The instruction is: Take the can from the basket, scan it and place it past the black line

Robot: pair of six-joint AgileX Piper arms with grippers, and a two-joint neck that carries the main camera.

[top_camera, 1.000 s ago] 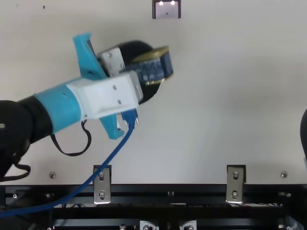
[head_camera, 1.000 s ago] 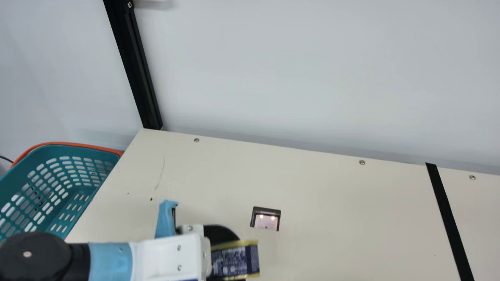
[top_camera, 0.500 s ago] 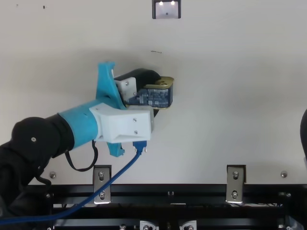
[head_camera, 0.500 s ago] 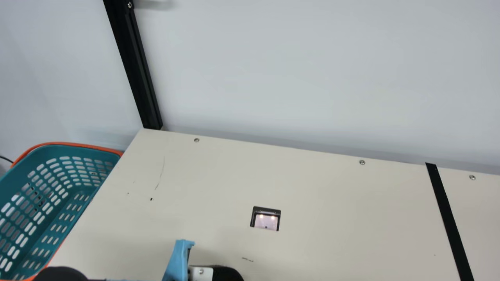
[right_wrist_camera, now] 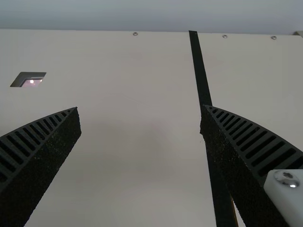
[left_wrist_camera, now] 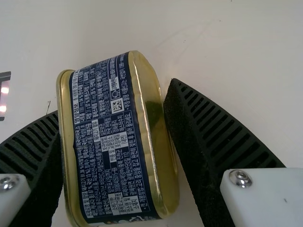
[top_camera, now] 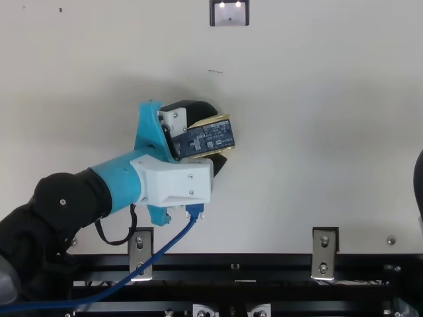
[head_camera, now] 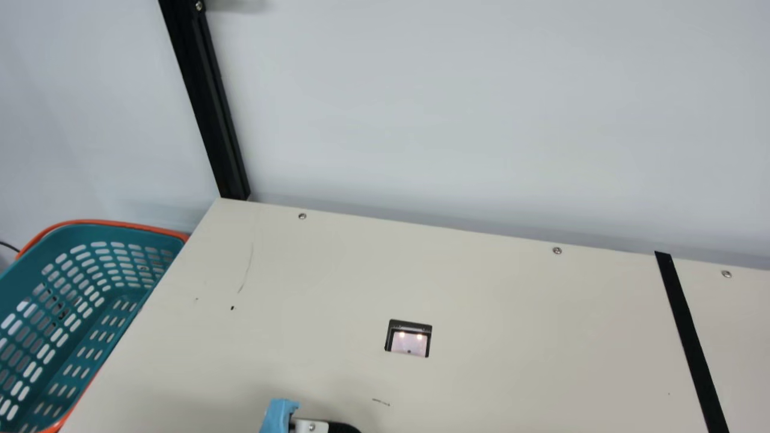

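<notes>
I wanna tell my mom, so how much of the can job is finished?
Done: the blue-and-gold can is out of the teal basket.
In hand: the left gripper holds it between its fingers, away from the lit scanner. I can't tell if it's been scanned.
Left: scanning, if that hasn't happened, then setting it past the black line.
</notes>
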